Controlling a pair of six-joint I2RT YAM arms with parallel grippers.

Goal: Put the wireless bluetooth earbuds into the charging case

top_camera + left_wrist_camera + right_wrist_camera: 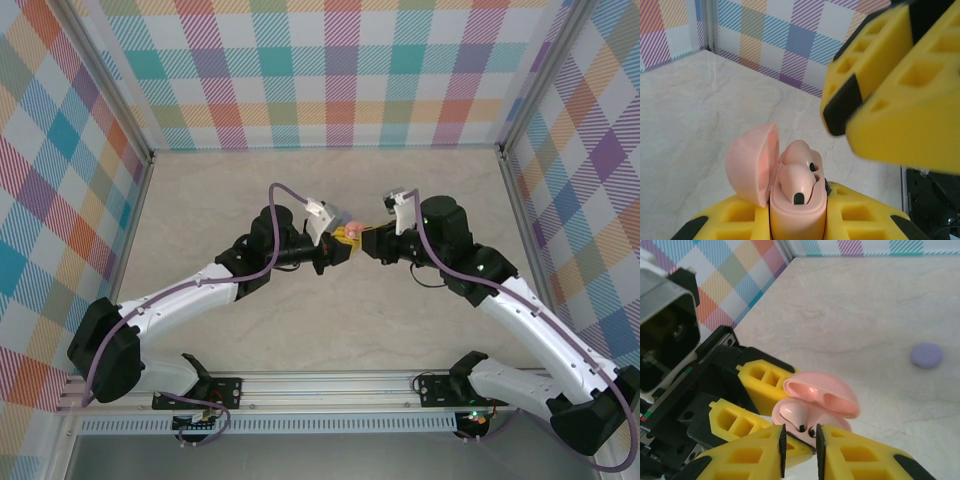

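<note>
While my left jaws clamp the glossy pale pink plastic charging case (797,222) over the pale marble-look counter (865,305), both small pale pink earbuds (799,176) sit in their wells, lid hinged open. My right jaws hover just beside them, a narrow slit apart, seemingly empty. Shutting the lid looks left; a round purple disc (927,355) lies well apart.

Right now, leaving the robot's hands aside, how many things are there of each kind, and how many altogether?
Pink earbuds: 2
Pink case: 1
Purple disc: 1
Total: 4
</note>
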